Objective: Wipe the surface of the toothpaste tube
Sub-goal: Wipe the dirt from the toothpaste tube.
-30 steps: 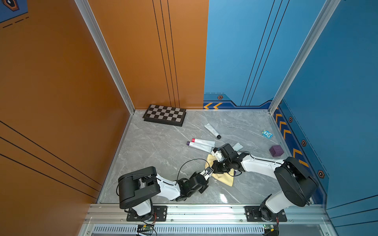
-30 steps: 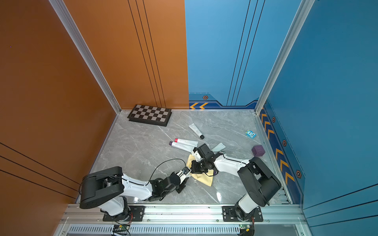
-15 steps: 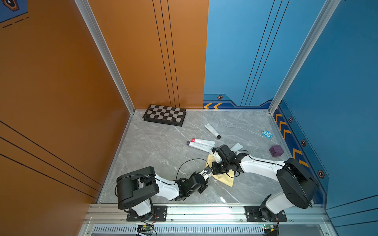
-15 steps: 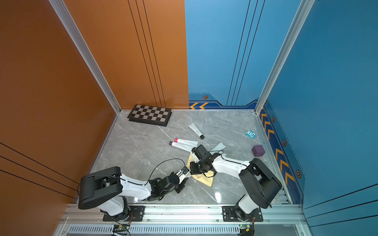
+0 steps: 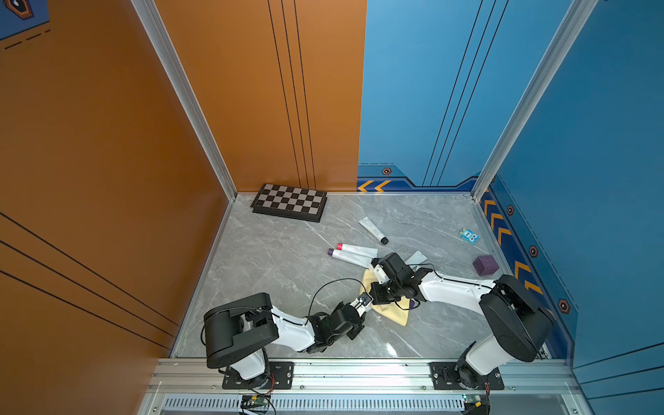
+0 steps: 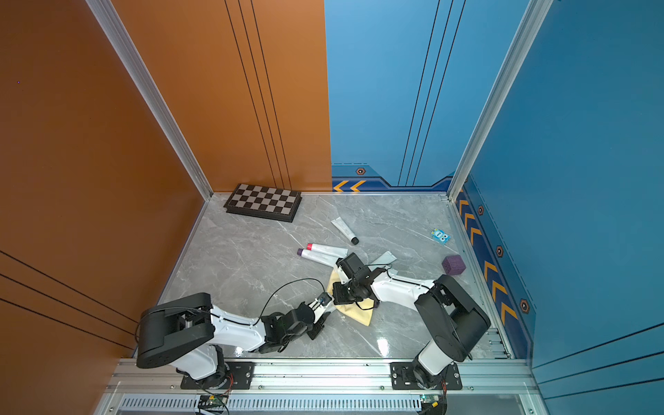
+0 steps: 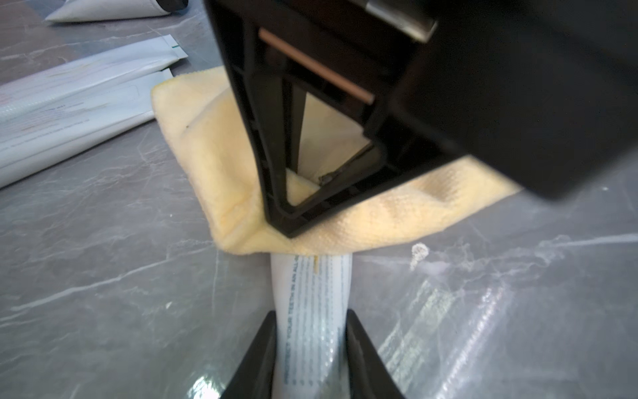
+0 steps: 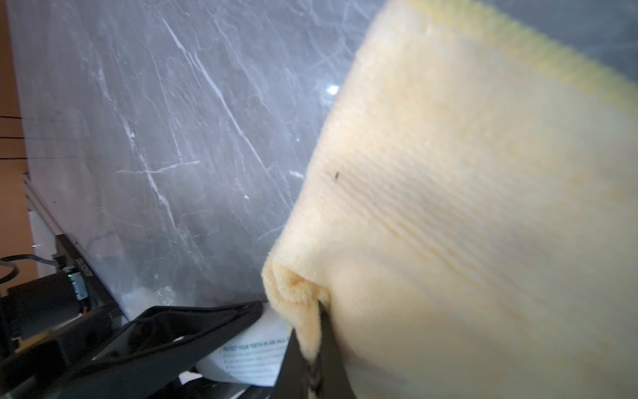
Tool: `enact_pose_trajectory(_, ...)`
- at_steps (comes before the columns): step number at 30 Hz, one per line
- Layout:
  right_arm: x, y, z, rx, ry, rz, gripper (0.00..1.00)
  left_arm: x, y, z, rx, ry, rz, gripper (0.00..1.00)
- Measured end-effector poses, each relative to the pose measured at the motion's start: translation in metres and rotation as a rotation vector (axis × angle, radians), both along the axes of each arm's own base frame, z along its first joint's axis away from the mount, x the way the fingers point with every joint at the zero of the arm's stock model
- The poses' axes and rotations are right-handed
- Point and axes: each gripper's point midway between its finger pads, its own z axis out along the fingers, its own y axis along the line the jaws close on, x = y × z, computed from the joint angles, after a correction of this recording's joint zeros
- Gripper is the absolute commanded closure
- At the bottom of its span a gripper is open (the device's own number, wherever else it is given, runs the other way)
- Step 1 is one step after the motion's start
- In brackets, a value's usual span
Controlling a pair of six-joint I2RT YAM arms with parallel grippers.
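Two white-and-black robot arms reach inward from a metal rail at the near edge of a grey marble tabletop (image 5: 273, 266) and meet near its middle.

The left gripper (image 7: 310, 317) has its jaws clamped on either side of a white toothpaste tube (image 7: 312, 283) printed with blue text. The tube points away from the gripper. Its far end is hidden under the edge of a yellow cloth (image 7: 224, 165), and whether the tube rests on the marble cannot be told.

The right gripper (image 8: 310, 349) has its jaws pressed together on a bunched fold of that cloth, directly over the covered part of the tube. In both top views the cloth (image 5: 391, 312) spreads flat on the marble beneath the two grippers.

Just beyond the cloth lie two more tubes side by side and touching, a purple-capped tube (image 5: 350, 256) nearer and a red-capped tube (image 5: 355, 248) behind it. Farther back is a black-capped tube (image 5: 372, 230), apart from the pair.

Towards the right wall sit a purple cube (image 5: 485, 265) and, beyond it, a small blue box (image 5: 469, 236) with cartoon eyes.

At the far edge, against the orange wall, lies a closed chessboard (image 5: 289, 202)
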Motion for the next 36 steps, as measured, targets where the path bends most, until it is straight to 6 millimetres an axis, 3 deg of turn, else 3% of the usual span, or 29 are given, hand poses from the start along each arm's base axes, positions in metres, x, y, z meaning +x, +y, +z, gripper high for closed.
enact_pose_trajectory(3,-0.002,0.008,0.000,0.062,0.028,0.016,1.00,0.000,0.001,0.000,-0.001,0.002,0.003,0.70)
enact_pose_trajectory(8,-0.001,0.004,0.000,0.035,0.017,0.024,1.00,0.000,0.001,0.000,-0.001,0.002,0.001,0.70)
enact_pose_trajectory(15,0.002,-0.028,0.003,-0.163,-0.083,-0.017,1.00,-0.001,0.000,0.000,-0.003,0.003,-0.001,0.70)
enact_pose_trajectory(19,0.004,-0.032,0.003,-0.192,-0.089,-0.028,1.00,0.000,0.000,0.000,-0.005,0.003,-0.001,0.70)
enact_pose_trajectory(36,-0.013,-0.008,0.005,0.004,0.018,0.043,1.00,0.000,0.000,0.000,-0.004,0.004,-0.002,0.70)
